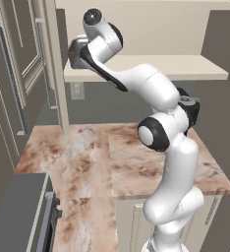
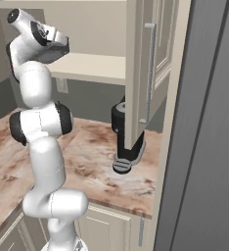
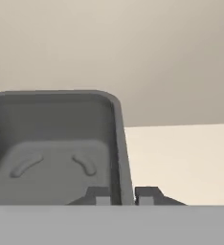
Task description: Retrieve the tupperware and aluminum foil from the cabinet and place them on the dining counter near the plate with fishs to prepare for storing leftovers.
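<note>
The tupperware [image 3: 51, 148] on the cabinet [image 1: 151, 66] shelf is pinched by one wall in the nearly closed gripper [image 3: 122, 194], so it could be tipped or dropped when lifted.

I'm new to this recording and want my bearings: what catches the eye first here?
The white arm reaches up into the open cream-beige wall cabinet. Its gripper pinches one wall of the dark grey rectangular tupperware tub on the shelf. Below, a black cylindrical appliance stands on the brown-and-white marbled counter.
</note>
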